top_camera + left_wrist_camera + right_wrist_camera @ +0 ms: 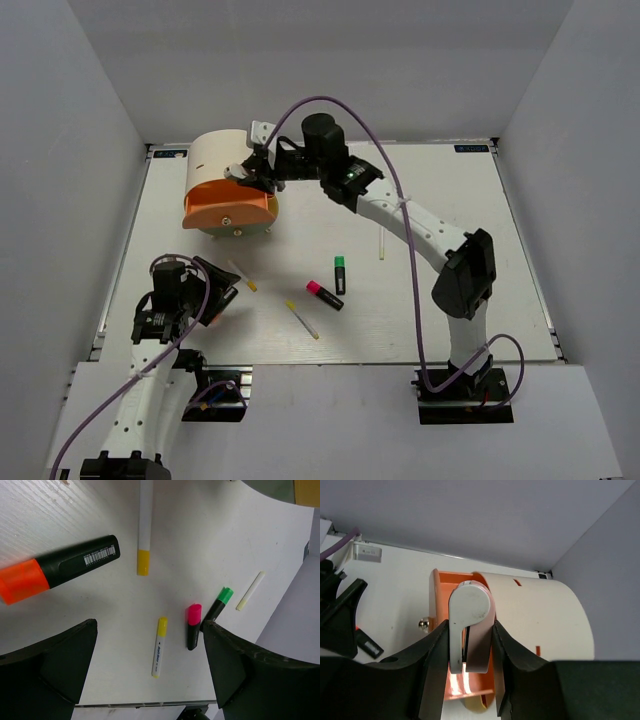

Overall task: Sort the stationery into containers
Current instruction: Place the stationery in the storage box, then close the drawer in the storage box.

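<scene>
My right gripper (470, 630) is grasping the pink-white eraser (470, 605) over the open orange drawer (230, 208); my left gripper (150, 630) is hovering released.

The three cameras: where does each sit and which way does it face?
Top external: above, behind the arms, looks down on the table; both arms show.
Left wrist: looks down at pens; open left end effector frames it.
Right wrist: faces the cabinet; right end effector grips the eraser.
Shared: top and left wrist both show the pink highlighter.
</scene>
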`<state>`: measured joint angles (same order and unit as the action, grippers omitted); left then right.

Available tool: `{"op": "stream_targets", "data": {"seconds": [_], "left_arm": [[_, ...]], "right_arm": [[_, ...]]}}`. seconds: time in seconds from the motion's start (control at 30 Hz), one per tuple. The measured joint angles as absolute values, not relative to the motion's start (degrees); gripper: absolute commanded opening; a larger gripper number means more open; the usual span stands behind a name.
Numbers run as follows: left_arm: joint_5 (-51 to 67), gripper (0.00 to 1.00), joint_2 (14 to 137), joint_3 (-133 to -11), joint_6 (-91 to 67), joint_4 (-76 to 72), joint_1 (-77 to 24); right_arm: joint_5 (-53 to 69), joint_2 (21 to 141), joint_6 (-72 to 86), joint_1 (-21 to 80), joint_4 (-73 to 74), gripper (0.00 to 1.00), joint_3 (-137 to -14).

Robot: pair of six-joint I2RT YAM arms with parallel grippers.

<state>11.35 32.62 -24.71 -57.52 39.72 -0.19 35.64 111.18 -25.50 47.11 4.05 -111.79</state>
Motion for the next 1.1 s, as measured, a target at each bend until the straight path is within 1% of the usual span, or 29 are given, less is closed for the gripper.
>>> {"op": "stream_targets", "data": {"seconds": [0.07, 0.1, 0.2, 0.23, 0.33, 0.37, 0.47, 0.57, 0.73, 0.77, 0.8, 0.9, 1.0, 1.03, 1.1], "left_arm": [[11.31, 0.96, 32.14, -24.69, -57.8, 39.88, -0.19], [11.27, 0.96, 31.92, -24.69, -57.93, 39.88, -0.19], [11.09, 0.96, 31.64, -24.69, -58.15, 40.03, -0.19], [11.07, 0.96, 31.66, -24.69, -58.15, 40.1, -0.19], [10.85, 0.96, 31.64, -24.69, -58.54, 40.1, -0.19], [10.83, 0.96, 31.66, -24.69, -58.65, 40.12, -0.19], [10.66, 0.96, 31.66, -24.69, -59.22, 40.32, -0.19], [10.31, 0.96, 31.99, -24.69, -60.1, 40.34, -0.19], [8.69, 0.97, 35.29, -24.91, -62.15, 41.23, -0.19], [8.36, 0.97, 35.99, -24.97, -62.63, 41.58, -0.19], [7.94, 0.97, 36.95, -25.23, -63.4, 42.3, -0.19], [6.74, 0.97, 39.38, -26.33, -66.37, 44.34, -0.19], [5.37, 0.93, 40.66, -27.07, -70.5, 46.94, -0.19], [4.93, 0.93, 40.93, -27.11, -72.14, 47.72, -0.19], [3.9, 0.9, 41.43, -27.11, -75.29, 49.56, -0.19]], "right_arm": [[34.87, 113.4, -22.68, 47.97, 1.58, 0.31, -112.33], [34.63, 114.63, -21.47, 48.34, 0.43, 0.34, -112.88], [33.82, 117.64, -18.35, 49.36, -2.11, 0.4, -113.58], [33.43, 118.39, -17.74, 49.63, -2.68, 0.45, -113.58], [32.82, 119.92, -15.99, 50.19, -3.44, 0.55, -113.58], [32.67, 120.25, -15.59, 50.3, -3.62, 0.61, -113.58], [32.51, 120.4, -15.07, 50.37, -3.84, 0.66, -113.58], [32.45, 120.38, -14.98, 50.33, -4.71, 0.68, -113.58], [31.38, 119.96, -15.2, 49.93, -4.36, 0.68, -113.58], [31.18, 119.66, -15.25, 49.87, -4.29, 0.66, -113.56], [30.52, 119.02, -15.31, 49.71, -4.21, 0.59, -113.32], [26.35, 114.41, -15.0, 49.04, -4.34, 0.41, -109.93], [21.61, 108.05, -13.89, 47.57, -4.58, 0.35, -105.86], [20.4, 105.45, -13.67, 46.81, -4.56, 0.31, -104.25], [18.33, 100.12, -13.61, 44.99, -5.37, 0.29, -100.03]]}}
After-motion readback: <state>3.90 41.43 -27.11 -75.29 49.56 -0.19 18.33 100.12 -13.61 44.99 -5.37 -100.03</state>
